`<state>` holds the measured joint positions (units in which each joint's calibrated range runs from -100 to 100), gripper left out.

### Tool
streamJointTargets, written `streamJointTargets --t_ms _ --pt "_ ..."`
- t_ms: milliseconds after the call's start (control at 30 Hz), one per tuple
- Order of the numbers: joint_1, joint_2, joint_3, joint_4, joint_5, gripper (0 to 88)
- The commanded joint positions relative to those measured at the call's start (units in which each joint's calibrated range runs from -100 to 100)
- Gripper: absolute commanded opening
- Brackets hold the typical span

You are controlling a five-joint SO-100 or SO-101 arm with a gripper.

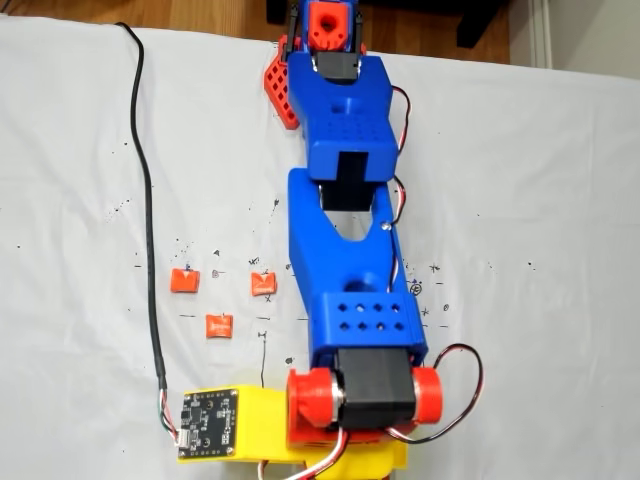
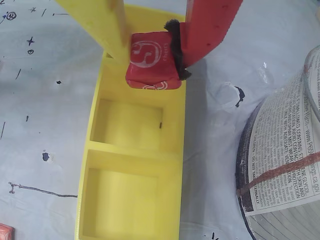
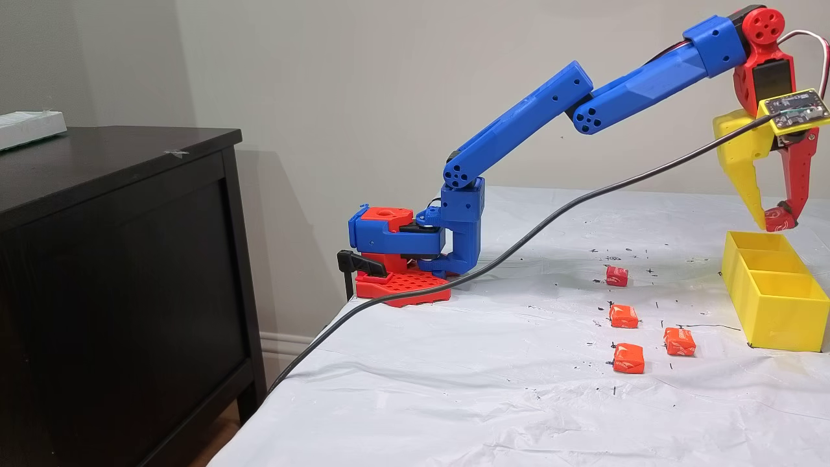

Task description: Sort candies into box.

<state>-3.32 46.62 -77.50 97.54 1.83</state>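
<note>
Now candy (image 2: 152,60) clamped in pincer (image 2: 150,57) above box (image 2: 95,115).

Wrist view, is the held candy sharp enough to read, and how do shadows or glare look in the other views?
Wrist view: the candy in the gripper is slightly soft, its white print visible but unreadable. Top-down fixed view: even light, mild softness, no glare. Side fixed view: sharp, with faint shadows beside the candies and the box.

Top-down, low side and close wrist cameras share the table (image 3: 454,389).
</note>
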Motion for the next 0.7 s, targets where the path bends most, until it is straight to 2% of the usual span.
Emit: streamJointTargets --t_ms 0,600,633,667 --pt "0.33 -1.66 -0.65 -1.14 0.78 0.1" --pt "0.33 -0.81 2.26 -2.29 1.37 0.1" --pt "0.33 -0.9 2.35 -2.29 1.42 1.9" --pt "0.33 -1.07 2.63 -2.29 1.47 9.4"
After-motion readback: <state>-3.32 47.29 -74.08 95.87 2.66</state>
